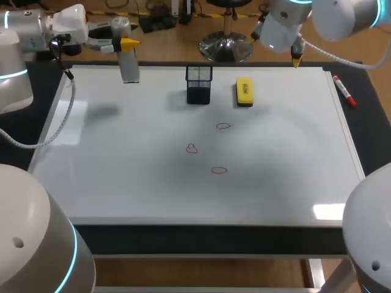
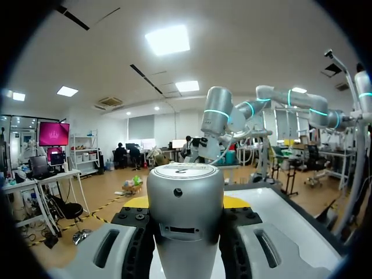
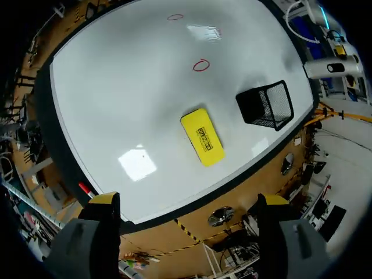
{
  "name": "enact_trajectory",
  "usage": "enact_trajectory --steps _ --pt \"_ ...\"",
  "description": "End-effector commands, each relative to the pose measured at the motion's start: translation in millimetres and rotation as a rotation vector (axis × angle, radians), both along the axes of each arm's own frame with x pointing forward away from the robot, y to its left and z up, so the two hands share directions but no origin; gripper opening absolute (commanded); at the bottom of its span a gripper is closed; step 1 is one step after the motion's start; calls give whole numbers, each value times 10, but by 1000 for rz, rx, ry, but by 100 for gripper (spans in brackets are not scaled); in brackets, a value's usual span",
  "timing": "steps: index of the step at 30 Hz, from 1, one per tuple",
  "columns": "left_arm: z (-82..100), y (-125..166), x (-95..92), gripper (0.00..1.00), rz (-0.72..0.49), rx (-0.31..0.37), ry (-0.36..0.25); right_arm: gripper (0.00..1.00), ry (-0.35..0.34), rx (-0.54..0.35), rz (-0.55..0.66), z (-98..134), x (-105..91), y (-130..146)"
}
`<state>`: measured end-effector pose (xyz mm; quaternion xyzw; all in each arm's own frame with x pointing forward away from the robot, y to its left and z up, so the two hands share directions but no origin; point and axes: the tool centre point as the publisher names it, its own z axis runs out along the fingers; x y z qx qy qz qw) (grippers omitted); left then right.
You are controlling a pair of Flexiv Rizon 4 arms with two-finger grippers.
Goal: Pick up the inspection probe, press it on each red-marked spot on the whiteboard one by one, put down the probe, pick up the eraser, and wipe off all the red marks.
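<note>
The bench [image 1: 201,239] has a black top. It shows as a dark band on the left, near and right sides of the whiteboard [image 1: 140,189] and is narrower along the near edge. A pale metal rail [image 1: 201,257] runs under that near edge. Light falls from above. A bright glare [image 1: 328,211] sits on the glossy white surface at near right. A soft grey shadow [image 1: 105,111] lies at far left.
</note>
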<state>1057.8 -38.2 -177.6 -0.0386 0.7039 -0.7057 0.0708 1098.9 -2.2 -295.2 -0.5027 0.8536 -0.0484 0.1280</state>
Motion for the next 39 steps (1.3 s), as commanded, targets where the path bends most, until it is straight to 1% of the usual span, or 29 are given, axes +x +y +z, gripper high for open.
enact_trajectory --steps 1,2,5,6,7,10,12,13,14,16,17,19,20,22,23,27,34,39 --pt "5 0 4 0 -1 -2 -1 100 149 -266 -38 33 6 25" --pt "5 0 4 0 -1 -2 -1 100 149 -266 -38 33 6 25" --pt "5 0 4 0 -1 -2 -1 100 201 -322 102 -71 1 179" --pt "5 0 4 0 -1 -2 -1 100 219 -327 120 -100 0 206" --pt "5 0 4 0 -1 -2 -1 100 228 -324 136 -124 -11 215" --pt "5 0 4 0 -1 -2 -1 100 219 -276 182 -209 -49 214" --pt "5 0 4 0 -1 -2 -1 100 233 -275 218 -286 -84 222" --pt "5 0 4 0 -1 -2 -1 100 234 -273 254 -314 -100 236" --pt "5 0 4 0 -1 -2 -1 100 251 -271 273 -347 -115 247" --pt "5 0 4 0 -1 -2 -1 100 239 -243 313 -386 -141 257" --pt "5 0 4 0 -1 -2 -1 100 247 -223 317 -408 -153 258" --pt "5 0 4 0 -1 -2 -1 100 241 -191 350 -447 -186 278" --pt "5 0 4 0 -1 -2 -1 100 246 -190 348 -472 -195 285" --pt "5 0 4 0 -1 -2 -1 100 237 -149 380 -517 -219 312" --pt "5 0 4 0 -1 -2 -1 100 245 -147 379 -545 -226 324" --pt "5 0 4 0 -1 -2 -1 100 239 -101 404 -614 -274 385" --pt "5 0 4 0 -1 -2 -1 100 262 -111 455 -722 -354 562" --pt "5 0 4 0 -1 -2 -1 100 271 -103 471 -817 -402 676"
